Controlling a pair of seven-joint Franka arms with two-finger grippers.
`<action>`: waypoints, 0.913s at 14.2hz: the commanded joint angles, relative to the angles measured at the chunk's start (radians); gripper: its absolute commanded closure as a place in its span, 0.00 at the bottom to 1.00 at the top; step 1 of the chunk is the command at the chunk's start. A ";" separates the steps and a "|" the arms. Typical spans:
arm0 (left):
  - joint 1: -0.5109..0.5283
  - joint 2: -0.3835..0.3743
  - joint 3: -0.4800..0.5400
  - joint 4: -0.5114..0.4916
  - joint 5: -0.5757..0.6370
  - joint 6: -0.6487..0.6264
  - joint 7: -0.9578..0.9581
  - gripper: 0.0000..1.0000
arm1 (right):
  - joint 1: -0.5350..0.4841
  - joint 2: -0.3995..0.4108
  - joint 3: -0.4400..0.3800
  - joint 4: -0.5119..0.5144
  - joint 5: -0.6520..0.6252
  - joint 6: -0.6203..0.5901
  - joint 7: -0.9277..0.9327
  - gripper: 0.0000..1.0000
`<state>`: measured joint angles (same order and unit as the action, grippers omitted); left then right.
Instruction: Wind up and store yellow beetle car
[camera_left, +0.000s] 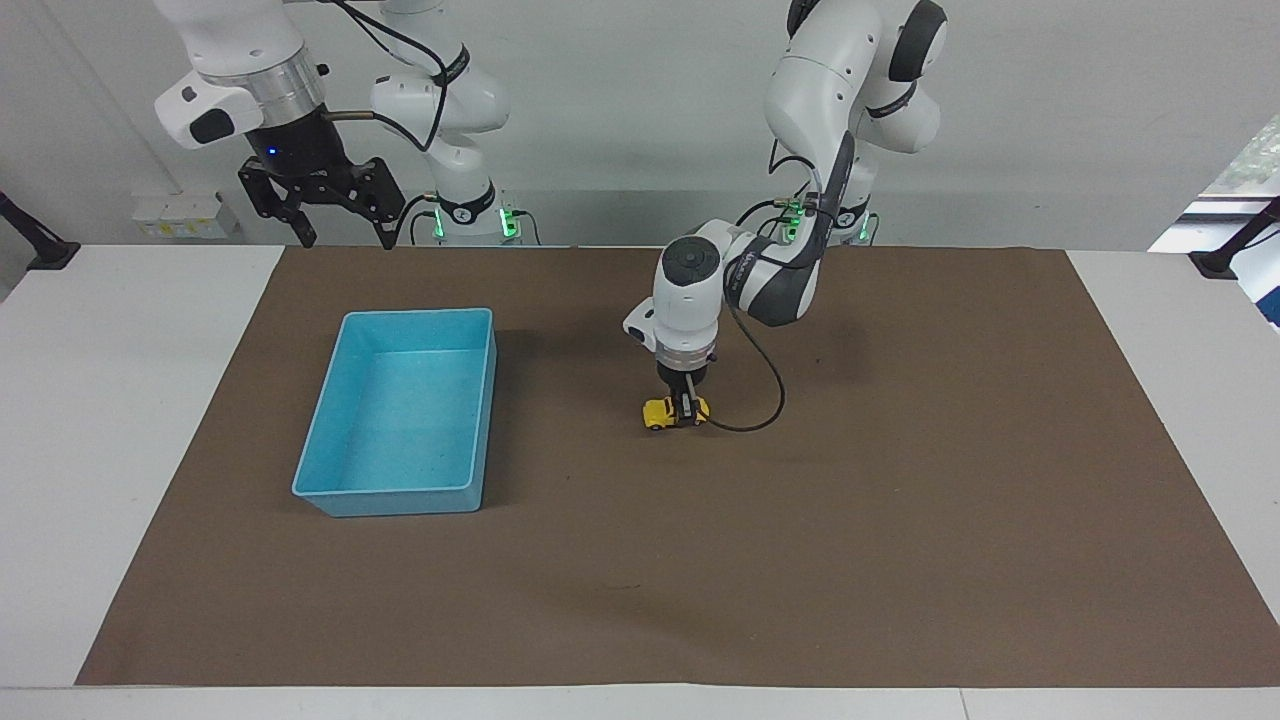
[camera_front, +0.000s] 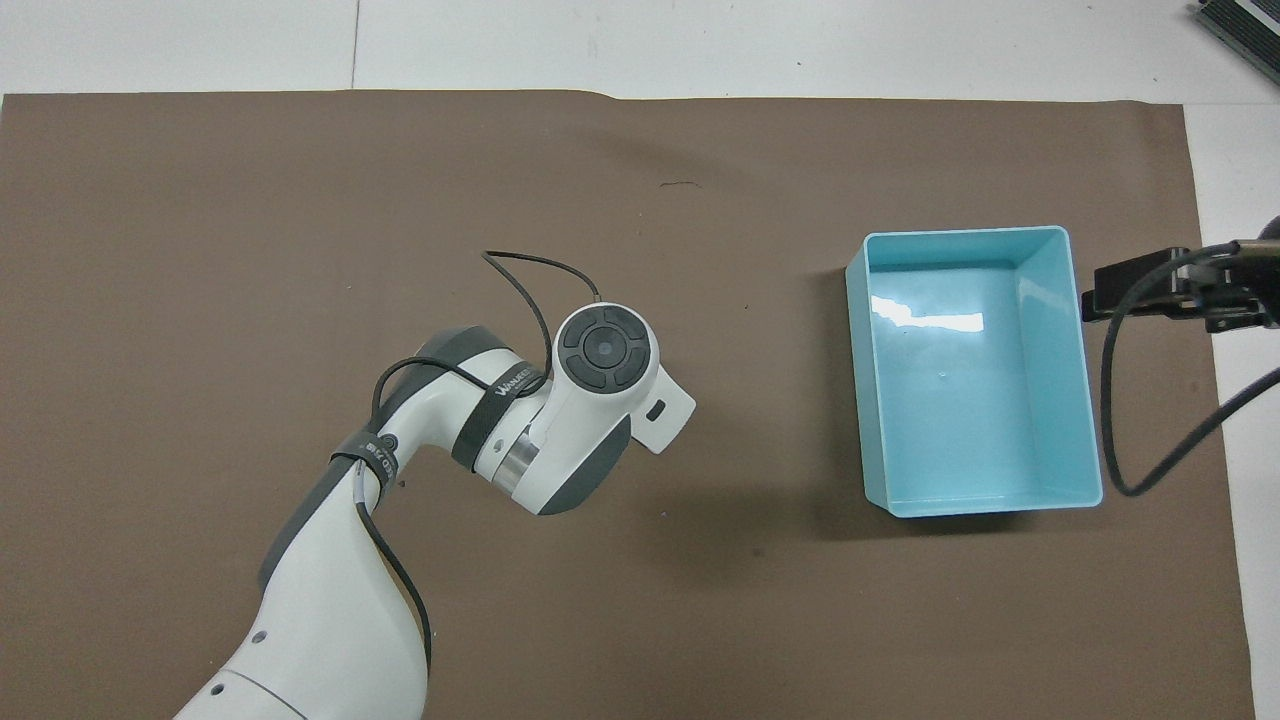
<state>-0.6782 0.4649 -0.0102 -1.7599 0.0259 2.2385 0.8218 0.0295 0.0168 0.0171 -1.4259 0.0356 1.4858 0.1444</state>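
Yellow beetle car (camera_left: 660, 412) is gripped on the brown mat (camera_left: 900, 520) mid-table by the closed left gripper (camera_left: 686, 410), well apart from the blue bin (camera_left: 486, 400), while the right gripper (camera_left: 340, 235) is kept waiting open above the table's edge; winding is probably best done with wheels pressed down and dragged straight.

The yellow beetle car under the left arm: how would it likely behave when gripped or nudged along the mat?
The yellow beetle car stands on wheels, so a nudge would probably roll it. It looks small and rigid, likely light. The left tool is shut on its rounded body, which might slip in the grip. The right tool waits, open.
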 joint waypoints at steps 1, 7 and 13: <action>-0.012 -0.026 0.016 -0.030 0.023 -0.007 -0.009 1.00 | -0.010 -0.014 0.003 -0.005 0.017 -0.013 0.018 0.00; 0.002 -0.043 0.016 -0.090 0.023 0.047 0.025 1.00 | -0.011 -0.014 0.003 -0.005 0.018 -0.013 0.018 0.00; 0.069 -0.092 0.015 -0.207 0.023 0.148 0.147 1.00 | -0.011 -0.014 0.003 -0.005 0.018 -0.013 0.018 0.00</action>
<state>-0.6476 0.3923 0.0014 -1.8858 0.0268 2.3218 0.9048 0.0295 0.0167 0.0171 -1.4259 0.0356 1.4858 0.1444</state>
